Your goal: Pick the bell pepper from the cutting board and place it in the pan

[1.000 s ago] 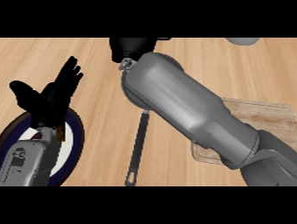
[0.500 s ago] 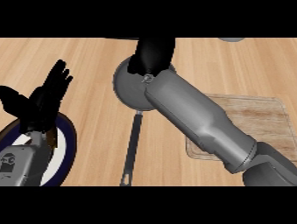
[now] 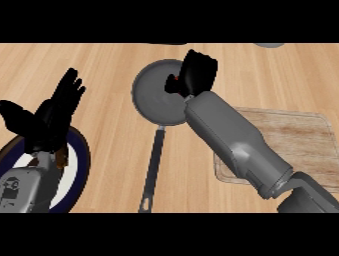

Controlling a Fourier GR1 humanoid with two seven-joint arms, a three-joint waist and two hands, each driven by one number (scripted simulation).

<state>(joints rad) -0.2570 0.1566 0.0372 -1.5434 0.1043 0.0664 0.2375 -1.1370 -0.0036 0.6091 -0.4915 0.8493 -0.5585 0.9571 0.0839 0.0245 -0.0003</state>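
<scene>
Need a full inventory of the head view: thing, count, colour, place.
pan: 1, dark grey, round, counter centre, long handle pointing toward the lower edge
bell pepper: 1, only a small red sliver visible beside the right hand's fingers, over the pan
cutting board: 1, light wood, right side, partly under the right forearm, nothing seen lying on it
plate: 1, dark blue rim with white centre, lower left, mostly hidden by the left forearm
counter: 1, light wood planks
grey object: 1, cut off at the top edge, cannot tell what it is
left hand: black, open, fingers up, resting at left
right hand: black, fingers curled, over the pan
</scene>
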